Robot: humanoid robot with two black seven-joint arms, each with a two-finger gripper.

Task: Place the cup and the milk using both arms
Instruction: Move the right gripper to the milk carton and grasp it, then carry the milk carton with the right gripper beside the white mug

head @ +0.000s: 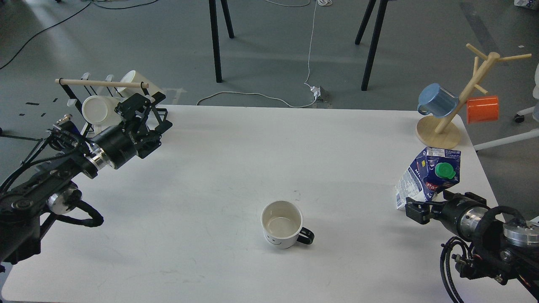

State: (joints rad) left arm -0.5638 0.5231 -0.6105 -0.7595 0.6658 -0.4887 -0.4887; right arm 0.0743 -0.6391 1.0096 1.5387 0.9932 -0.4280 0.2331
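Milk (pixel 429 176) upright, cap facing me, right pincer (pixel 421 209) clamped on it, left pincer (pixel 141 111) apart

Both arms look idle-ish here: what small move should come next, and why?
Probably the left gripper should move right and down toward the cup. The cup stands upright and untouched at the table's front center, far from that gripper, which hangs near the rack of white mugs. The right gripper is already at the base of the milk.
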